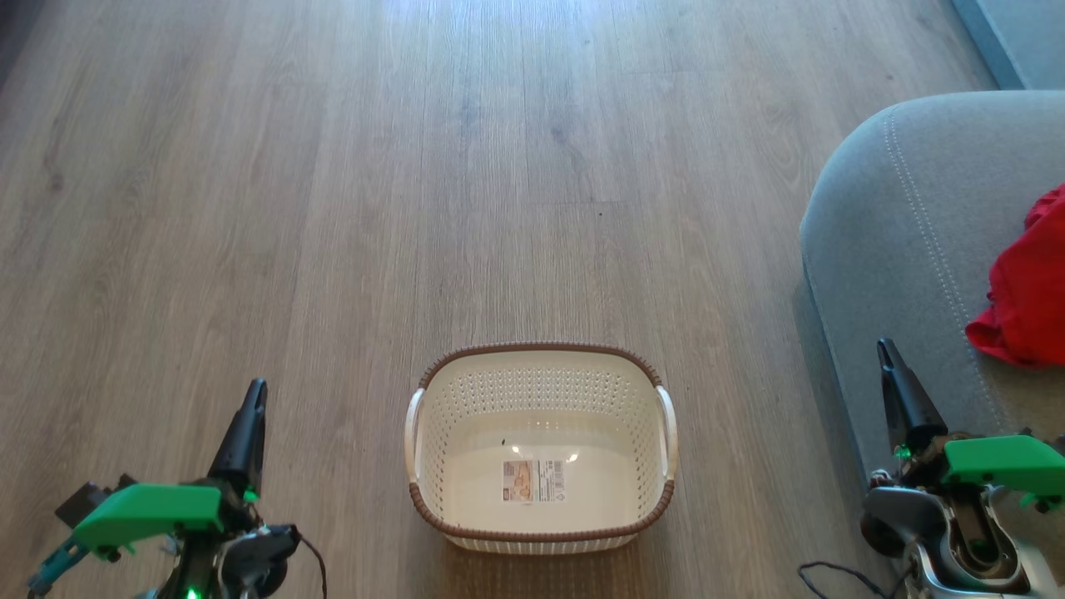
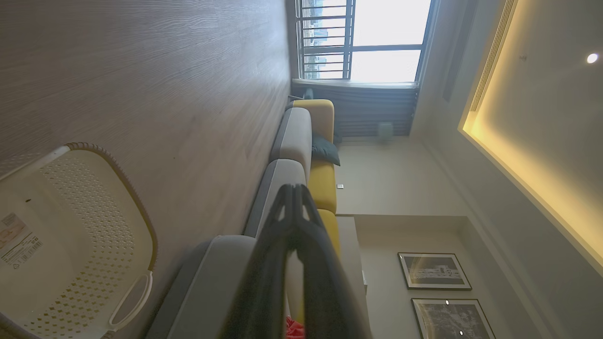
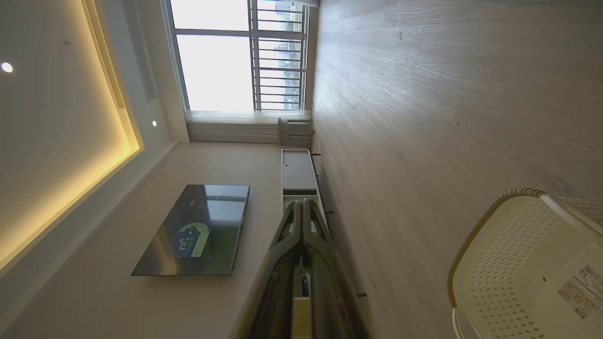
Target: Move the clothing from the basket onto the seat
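Jaws pressed together, the left gripper [image 1: 254, 398] and right gripper [image 1: 885, 349] grip nothing. Level between them the basket [image 1: 541, 347] stands on the wooden floor [image 1: 333, 166], its label sticker [image 1: 533, 481] showing. Just beyond the right gripper, towards its outer side, the clothing [image 1: 1027, 283] lies bunched on the seat [image 1: 899, 208].
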`<state>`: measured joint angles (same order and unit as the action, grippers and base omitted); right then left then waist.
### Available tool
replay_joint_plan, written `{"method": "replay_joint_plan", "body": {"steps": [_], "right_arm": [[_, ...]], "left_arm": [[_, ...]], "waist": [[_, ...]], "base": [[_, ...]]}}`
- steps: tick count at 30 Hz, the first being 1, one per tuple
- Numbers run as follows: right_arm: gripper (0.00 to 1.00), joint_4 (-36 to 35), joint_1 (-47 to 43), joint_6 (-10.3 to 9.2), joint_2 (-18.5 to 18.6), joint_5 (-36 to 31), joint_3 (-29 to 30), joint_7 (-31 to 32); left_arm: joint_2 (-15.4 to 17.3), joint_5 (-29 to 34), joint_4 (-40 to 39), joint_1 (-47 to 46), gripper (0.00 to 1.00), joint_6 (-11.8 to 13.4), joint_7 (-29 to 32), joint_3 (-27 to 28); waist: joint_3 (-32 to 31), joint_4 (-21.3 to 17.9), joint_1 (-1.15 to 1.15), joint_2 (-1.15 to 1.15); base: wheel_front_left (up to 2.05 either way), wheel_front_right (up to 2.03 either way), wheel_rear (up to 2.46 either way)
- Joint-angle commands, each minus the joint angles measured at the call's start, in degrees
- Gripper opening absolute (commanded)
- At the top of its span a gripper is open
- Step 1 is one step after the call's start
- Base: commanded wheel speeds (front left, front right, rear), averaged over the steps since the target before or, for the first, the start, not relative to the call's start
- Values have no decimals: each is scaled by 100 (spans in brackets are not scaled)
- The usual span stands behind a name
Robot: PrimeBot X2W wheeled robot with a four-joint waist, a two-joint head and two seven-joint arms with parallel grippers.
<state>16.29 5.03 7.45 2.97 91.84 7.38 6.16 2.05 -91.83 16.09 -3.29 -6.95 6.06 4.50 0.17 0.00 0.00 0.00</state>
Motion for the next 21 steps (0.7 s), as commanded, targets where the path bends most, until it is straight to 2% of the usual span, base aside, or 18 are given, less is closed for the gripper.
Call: {"method": "replay_joint_plan", "body": {"steps": [1, 21], "right_arm": [[0, -227, 114, 3, -2, 36, -90, 29], [0, -226, 115, 3, -4, 33, -87, 32]], "left_arm": [[83, -33, -202, -290, 0, -54, 44, 203], [83, -33, -203, -290, 0, -54, 43, 203]], "waist": [[0, 0, 0, 0], [0, 0, 0, 0]], "base": [[0, 0, 0], [0, 0, 0]]}}
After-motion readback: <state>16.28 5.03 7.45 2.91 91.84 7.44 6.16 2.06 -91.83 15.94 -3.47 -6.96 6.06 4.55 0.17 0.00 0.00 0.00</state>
